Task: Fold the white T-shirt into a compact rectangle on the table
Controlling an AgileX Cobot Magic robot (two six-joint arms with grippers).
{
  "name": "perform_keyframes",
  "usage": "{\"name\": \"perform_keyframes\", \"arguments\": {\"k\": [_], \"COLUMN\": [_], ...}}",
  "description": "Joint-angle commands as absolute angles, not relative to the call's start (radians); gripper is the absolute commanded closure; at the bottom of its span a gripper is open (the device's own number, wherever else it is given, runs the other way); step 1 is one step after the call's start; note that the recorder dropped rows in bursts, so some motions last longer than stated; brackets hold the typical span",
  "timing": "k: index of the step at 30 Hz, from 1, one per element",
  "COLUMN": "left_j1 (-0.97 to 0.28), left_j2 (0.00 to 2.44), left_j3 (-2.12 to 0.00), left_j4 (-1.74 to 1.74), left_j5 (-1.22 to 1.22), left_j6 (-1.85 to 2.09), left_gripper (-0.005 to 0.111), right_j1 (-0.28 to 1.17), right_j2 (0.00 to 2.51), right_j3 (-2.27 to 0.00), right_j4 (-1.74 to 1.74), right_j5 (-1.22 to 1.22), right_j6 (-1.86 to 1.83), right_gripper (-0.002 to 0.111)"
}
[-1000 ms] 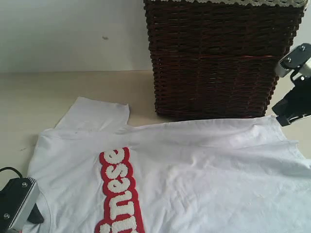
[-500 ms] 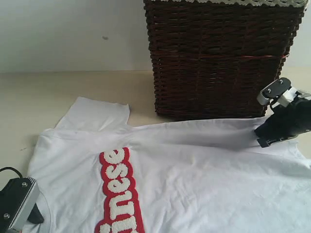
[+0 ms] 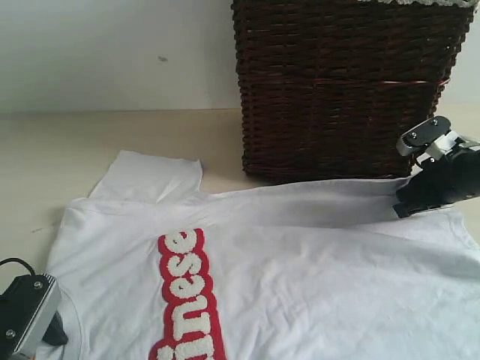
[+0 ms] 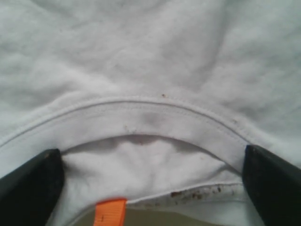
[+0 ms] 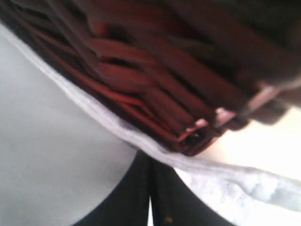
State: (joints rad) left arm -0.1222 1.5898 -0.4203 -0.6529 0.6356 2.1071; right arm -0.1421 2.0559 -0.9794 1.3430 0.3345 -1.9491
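The white T-shirt (image 3: 300, 262) lies spread on the table (image 3: 75, 142), its red-outlined fuzzy letters (image 3: 187, 300) running toward the front edge. My right gripper (image 3: 401, 206) is at the shirt's far right hem beside the basket. In the right wrist view its fingers (image 5: 136, 197) are pressed together on the hem band (image 5: 117, 127). At the front left corner is my left gripper (image 3: 26, 311), held open. In the left wrist view its two fingertips (image 4: 28, 188) straddle the collar (image 4: 141, 113), above the orange tag (image 4: 109, 212).
A tall dark brown wicker basket (image 3: 345, 90) stands at the back right, touching the shirt's far hem, right next to my right gripper. A pale wall (image 3: 112, 52) rises behind the table. One sleeve (image 3: 150, 176) spreads toward the back left.
The right gripper came down from beside the basket to the shirt's hem and shut there. The basket and the shirt have shifted slightly right. The left gripper has not moved.
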Motion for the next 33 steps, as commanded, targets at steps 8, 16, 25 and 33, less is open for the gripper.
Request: {"name": "perform_keyframes", "arguments": {"k": [8,16,25,33], "left_j1": [-0.127,-0.127,-0.127,-0.127], "left_j2": [1.614,1.614,1.614,1.614], "left_j3": [-0.411,-0.411,-0.411,-0.411], "left_j4": [-0.632,-0.632,-0.632,-0.632], "left_j5": [0.637,0.637,0.637,0.637], "left_j6": [2.094,2.094,2.094,2.094], "left_gripper": [0.002,0.002,0.002,0.002], "right_j1": [-0.151,-0.151,-0.151,-0.287], "right_j2": [2.017,1.935,1.683,1.652], "right_j3": [-0.964,-0.964,-0.964,-0.949], "right_j4": [1.302,1.272,0.763,0.296], "right_j5": [0.453,0.462,1.072,1.082], "right_j6": [-1.968,-1.968,-1.791,-1.963], "right_gripper": [0.102,0.066,0.058,0.057]}}
